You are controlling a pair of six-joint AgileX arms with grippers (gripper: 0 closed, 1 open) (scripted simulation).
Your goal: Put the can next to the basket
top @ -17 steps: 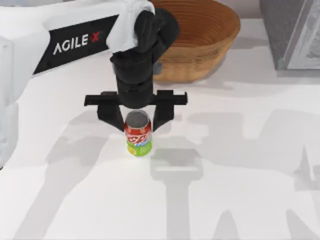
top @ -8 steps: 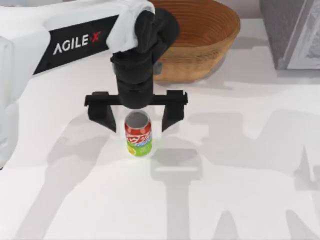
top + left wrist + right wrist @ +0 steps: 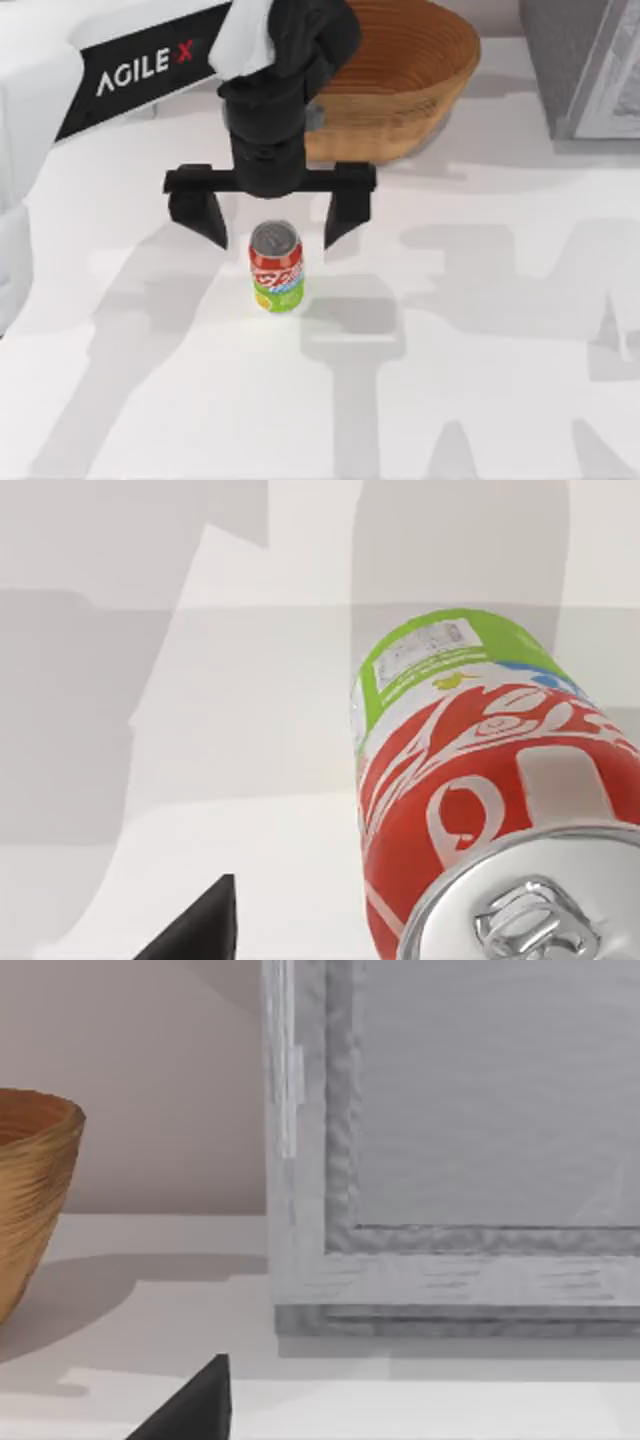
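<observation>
1. One can (image 3: 276,266) stands upright on the white table (image 3: 480,400), nearer the front than the basket (image 3: 395,85) and a short way apart from it; a careless move could tip it, since it is narrow and tall.
2. Just behind it the left gripper (image 3: 270,215) hangs with fingers spread wide, one to each side above the can's top, touching nothing and holding nothing; a finger (image 3: 345,210) swinging sideways would clip the rim.
3. Farthest back, the basket sits at the table's rear edge; the right gripper's state I cannot tell.
</observation>
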